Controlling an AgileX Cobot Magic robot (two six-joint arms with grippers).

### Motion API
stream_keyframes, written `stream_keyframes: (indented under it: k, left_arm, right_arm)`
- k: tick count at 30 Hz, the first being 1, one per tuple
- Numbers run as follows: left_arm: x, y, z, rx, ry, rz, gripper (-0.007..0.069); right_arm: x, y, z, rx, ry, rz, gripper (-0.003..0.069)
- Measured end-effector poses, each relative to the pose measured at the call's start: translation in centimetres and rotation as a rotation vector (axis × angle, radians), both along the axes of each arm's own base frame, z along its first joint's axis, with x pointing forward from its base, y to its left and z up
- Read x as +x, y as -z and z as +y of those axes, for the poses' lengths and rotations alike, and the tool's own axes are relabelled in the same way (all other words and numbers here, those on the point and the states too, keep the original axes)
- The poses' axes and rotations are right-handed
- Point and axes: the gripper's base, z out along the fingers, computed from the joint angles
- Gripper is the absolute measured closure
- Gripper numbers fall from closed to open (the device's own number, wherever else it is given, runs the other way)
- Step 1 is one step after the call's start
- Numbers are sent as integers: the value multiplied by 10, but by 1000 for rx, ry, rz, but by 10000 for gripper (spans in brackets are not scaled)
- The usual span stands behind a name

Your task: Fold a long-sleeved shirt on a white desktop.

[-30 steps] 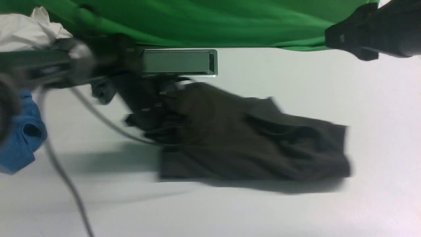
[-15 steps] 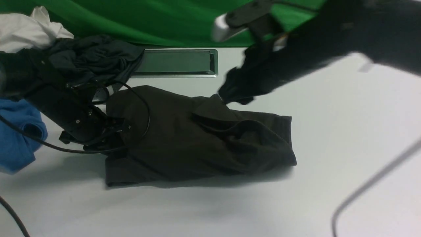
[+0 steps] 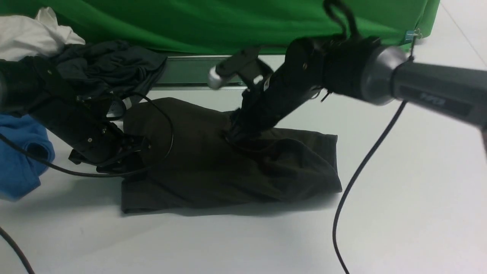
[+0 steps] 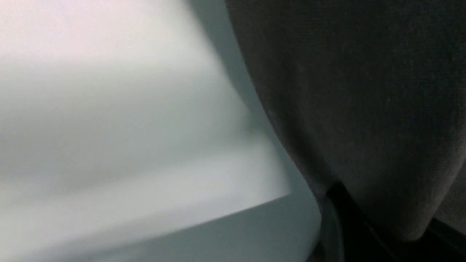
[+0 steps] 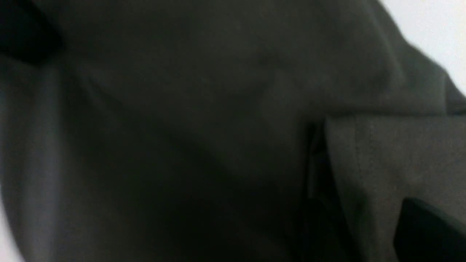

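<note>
Spreading across most of the front view, the white tabletop is smooth and matte, with soft grey shadows under the arms and the cloth. Along its far edge hangs a green cloth backdrop, draped in loose folds down to the surface. Just in front of the backdrop, a grey metal-framed cable hatch is set into the tabletop, partly hidden by the right arm.

The long-sleeved shirt, very dark olive-black, lies bunched and creased in the middle of the tabletop, just in front of the hatch. Its near edge is fairly straight and its right end is rumpled.

The left gripper is at the shirt's left edge, clenched on the fabric. In the left wrist view dark knit fills one side of the picture, right up against the camera, with pale tabletop beside it.

The right gripper points steeply down into the shirt's far middle. Its tip is sunk among the folds, and it is partly open. The right wrist view shows little but dark cloth and a seam.

At the far left of the tabletop lie a blue garment, a dark teal-grey garment and a crumpled white cloth, heaped close together. A black cable hangs from the right arm and curves down in front of the bare tabletop to the right of the shirt.
</note>
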Motion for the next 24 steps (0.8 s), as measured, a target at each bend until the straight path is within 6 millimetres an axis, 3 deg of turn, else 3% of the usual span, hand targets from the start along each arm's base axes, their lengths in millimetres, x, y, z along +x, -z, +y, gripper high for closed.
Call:
stream_keyframes:
  k: [4,10,17,21,24]
  left_arm:
    - [0,0,0,-1,5,-6,559]
    - [0,0,0,-2,4,-9,559]
    - [0,0,0,-1,5,-10,559]
    - [0,0,0,-1,6,-11,559]
    - [0,0,0,-1,6,-11,559]
  right_arm:
    - [7,6,-2,-61,-30,-78,397]
    - [9,5,-4,-87,-49,-113,607]
    - [14,-2,-18,-99,-30,-104,643]
    - [22,-22,-41,-89,21,-119,645]
    - [36,-29,-73,-96,91,-114,645]
